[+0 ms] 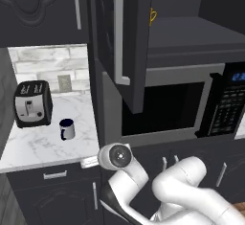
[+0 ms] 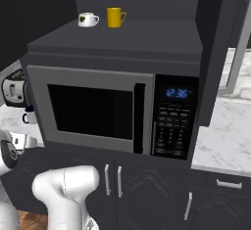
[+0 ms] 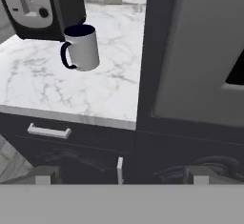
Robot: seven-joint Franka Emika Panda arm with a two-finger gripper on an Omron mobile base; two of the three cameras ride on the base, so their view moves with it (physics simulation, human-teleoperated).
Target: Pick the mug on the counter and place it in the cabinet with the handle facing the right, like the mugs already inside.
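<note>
The mug (image 3: 81,47) is white with a dark navy rim and stands upright on the counter (image 3: 71,94), right in front of the toaster. Its handle (image 3: 66,57) points to the left in the hand view. From the left base view the mug (image 1: 67,129) sits mid-counter. My gripper (image 3: 121,174) is open with nothing between its fingers, out in front of the counter's front edge and well short of the mug. The cabinet (image 1: 129,42) above the microwave has its door swung open. On its shelf (image 2: 147,33) stand a white mug (image 2: 88,19) and a yellow mug (image 2: 115,17), handles to the right.
A black and silver toaster (image 1: 32,103) stands at the back left of the counter. The microwave (image 2: 112,106) fills the bay under the cabinet shelf, with marble counter on the right. Low dark cabinets with short silver pulls (image 3: 49,131) lie under the counter.
</note>
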